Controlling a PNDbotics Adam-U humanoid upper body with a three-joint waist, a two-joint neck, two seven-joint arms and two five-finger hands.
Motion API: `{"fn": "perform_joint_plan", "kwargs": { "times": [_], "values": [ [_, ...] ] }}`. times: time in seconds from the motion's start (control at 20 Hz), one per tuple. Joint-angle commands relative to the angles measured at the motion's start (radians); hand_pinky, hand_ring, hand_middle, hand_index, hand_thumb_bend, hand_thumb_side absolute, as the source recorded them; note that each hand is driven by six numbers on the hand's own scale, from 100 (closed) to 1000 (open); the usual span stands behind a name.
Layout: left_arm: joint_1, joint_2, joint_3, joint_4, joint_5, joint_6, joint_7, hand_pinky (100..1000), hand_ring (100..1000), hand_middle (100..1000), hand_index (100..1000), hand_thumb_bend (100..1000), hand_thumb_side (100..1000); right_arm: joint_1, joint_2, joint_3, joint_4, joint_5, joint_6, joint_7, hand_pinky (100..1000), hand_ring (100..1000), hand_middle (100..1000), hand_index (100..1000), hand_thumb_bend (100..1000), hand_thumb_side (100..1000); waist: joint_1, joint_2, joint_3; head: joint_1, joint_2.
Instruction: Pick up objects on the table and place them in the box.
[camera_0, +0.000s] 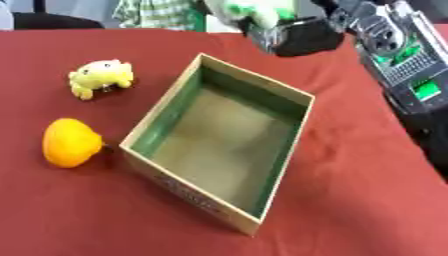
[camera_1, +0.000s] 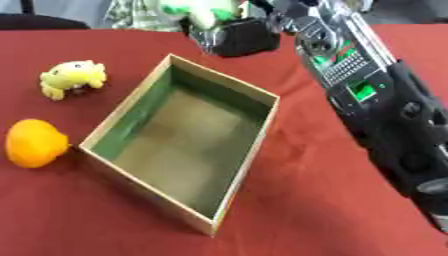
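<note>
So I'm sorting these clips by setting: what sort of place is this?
Most likely a robot test bench or lab, staged for pick-and-place practice. A table under a red cloth holds an open box and toy-like props: a yellow plush and an orange fruit. The right hand reaches in.

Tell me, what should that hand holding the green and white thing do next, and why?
Probably carry it a little toward the robot, over the open box, then let go. The right hand is curled round a green and white toy beyond the box's far corner, not yet above it. The box looks empty, and a yellow toy and an orange fruit wait on the red table.
</note>
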Motion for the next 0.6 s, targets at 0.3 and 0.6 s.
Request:
{"fn": "perform_joint_plan", "kwargs": {
  "times": [0.3, 0.6],
  "values": [
    [0.001, 0.032, 0.007, -0.02, 0.003, -0.001, 0.004, 563, 550, 724, 738, 100, 550, 0.026, 0.044, 0.062, 0.006, 0.092, -0.04, 0.082, 427, 543, 496, 637, 100, 420, 0.002, -0.028, -0.005, 0.01, 0.015],
    [-0.001, 0.031, 0.005, -0.02, 0.005, -0.002, 0.002, 562, 549, 724, 738, 100, 550, 0.048, 0.062, 0.11, 0.075, 0.155, -0.083, 0.124, 445, 567, 549, 656, 100, 436, 0.002, -0.027, -0.002, 0.006, 0.016]
  ]
}}
